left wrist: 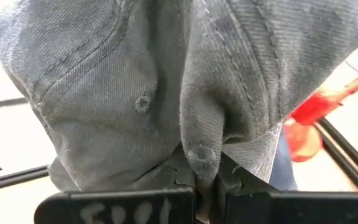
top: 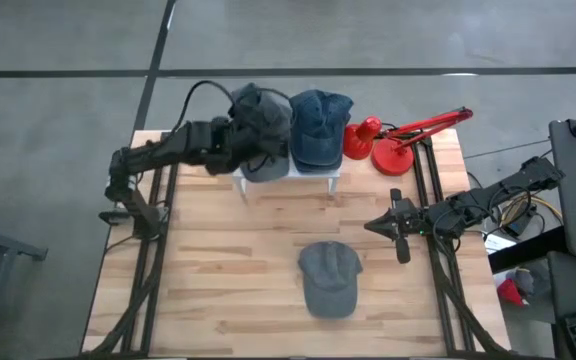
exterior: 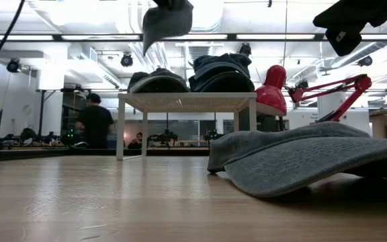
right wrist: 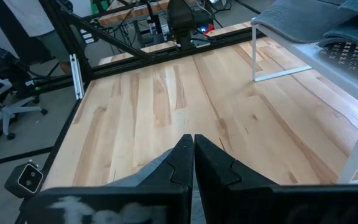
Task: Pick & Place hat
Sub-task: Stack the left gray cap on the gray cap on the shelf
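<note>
The left gripper (top: pixel 230 140) clamps a dark gray hat (top: pixel 261 118) above the white rack's (top: pixel 290 177) left end, beside two stacked blue hats (top: pixel 319 128). Another hat (top: pixel 328 278) lies on open table (top: pixel 218 260). The right gripper (top: pixel 399 226), fingers together, waits near the right edge.

Robotics lab, wooden table (top: pixel 268 260) on a black frame, open hall with ceiling lights (exterior: pixel 79 37), workbenches behind

– Where are your arms?
– Your dark left arm reaches across the table's far left side, its two-finger left gripper (left wrist: pixel 205 180) raised, fingers pinched together on a fold of grey cotton cap (left wrist: pixel 166 81).
– And the other?
– Your right gripper (right wrist: pixel 193 155) waits raised at the right edge, fingers pressed together, holding nothing.
</note>
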You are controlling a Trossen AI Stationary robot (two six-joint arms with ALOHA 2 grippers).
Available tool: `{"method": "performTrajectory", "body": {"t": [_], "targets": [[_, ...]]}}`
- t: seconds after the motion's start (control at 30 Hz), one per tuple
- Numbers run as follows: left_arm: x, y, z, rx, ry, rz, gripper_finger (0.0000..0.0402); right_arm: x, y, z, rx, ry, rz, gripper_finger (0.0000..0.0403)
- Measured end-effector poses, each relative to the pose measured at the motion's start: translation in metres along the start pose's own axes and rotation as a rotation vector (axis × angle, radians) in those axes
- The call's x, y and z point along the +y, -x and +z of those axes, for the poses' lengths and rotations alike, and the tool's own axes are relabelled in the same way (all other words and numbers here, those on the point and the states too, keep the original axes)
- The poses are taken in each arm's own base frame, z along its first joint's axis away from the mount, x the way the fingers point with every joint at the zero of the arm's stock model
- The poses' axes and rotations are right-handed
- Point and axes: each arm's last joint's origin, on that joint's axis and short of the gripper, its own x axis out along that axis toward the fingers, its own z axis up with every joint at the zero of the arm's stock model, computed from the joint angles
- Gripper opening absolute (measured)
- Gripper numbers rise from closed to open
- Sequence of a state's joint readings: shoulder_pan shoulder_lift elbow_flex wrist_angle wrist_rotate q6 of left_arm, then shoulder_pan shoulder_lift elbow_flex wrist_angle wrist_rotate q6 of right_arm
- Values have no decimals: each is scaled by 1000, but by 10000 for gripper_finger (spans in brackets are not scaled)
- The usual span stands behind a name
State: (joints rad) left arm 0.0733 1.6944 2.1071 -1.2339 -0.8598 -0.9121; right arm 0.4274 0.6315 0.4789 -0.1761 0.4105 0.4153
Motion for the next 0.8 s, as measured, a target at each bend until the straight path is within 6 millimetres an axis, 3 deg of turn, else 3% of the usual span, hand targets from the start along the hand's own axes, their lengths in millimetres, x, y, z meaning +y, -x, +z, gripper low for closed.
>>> {"method": "performTrajectory", "body": {"t": [0.27, 0.4, 0.8], "targets": [[3, -48, 2, 80, 46, 84, 4, 0, 0, 0, 0, -4, 0, 13], [4, -63, 0, 123, 71, 107, 4, 0, 0, 0, 0, -4, 0, 13], [14, -69, -3, 192, 146, 179, 4, 0, 0, 0, 0, -4, 0, 13]]}}
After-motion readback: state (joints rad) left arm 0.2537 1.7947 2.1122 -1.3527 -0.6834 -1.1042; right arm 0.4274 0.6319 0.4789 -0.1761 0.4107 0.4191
